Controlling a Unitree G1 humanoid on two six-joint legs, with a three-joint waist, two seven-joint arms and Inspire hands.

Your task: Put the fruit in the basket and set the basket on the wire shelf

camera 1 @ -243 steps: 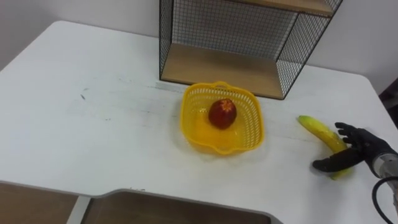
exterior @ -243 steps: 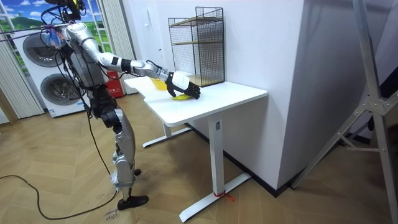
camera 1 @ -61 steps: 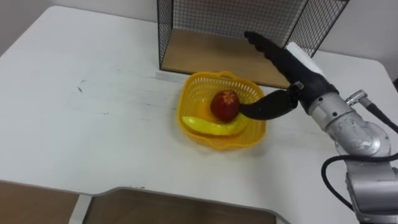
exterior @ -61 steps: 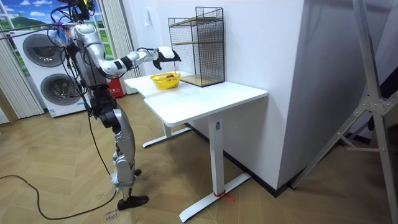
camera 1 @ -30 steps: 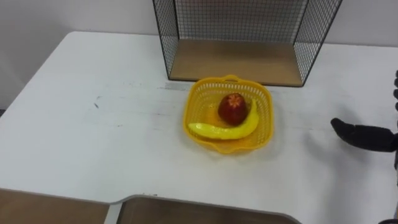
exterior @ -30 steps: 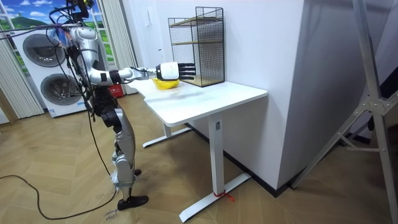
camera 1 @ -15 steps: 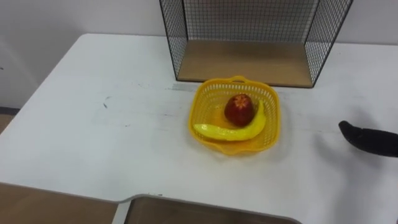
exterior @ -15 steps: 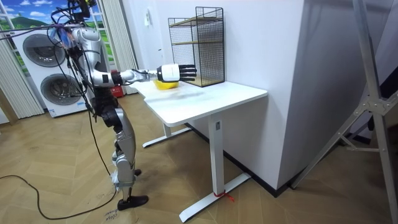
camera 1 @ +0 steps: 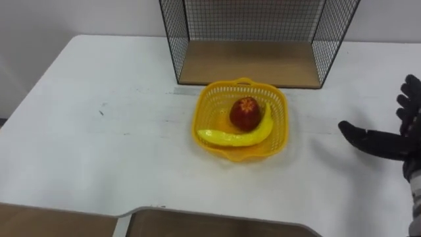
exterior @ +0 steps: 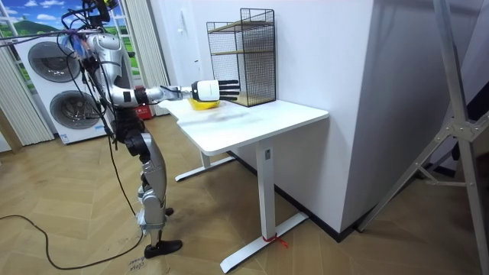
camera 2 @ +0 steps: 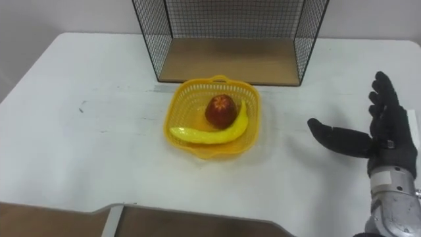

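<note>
The right hand (camera 2: 389,141) comes in from the lower right, spread wide (nothing lies in it), with its dark palm side showing. Its fingers (camera 2: 384,99) are straight and a little apart, pointing away from the body, while the thumb (camera 2: 335,140) juts out sideways to the robot's left, well apart from them. The pale wrist (camera 2: 393,191) runs down below the hand. In the room view the robot stands upright on both legs with the right arm (exterior: 164,92) reaching forward, nearly level, the hand flat at its end.
</note>
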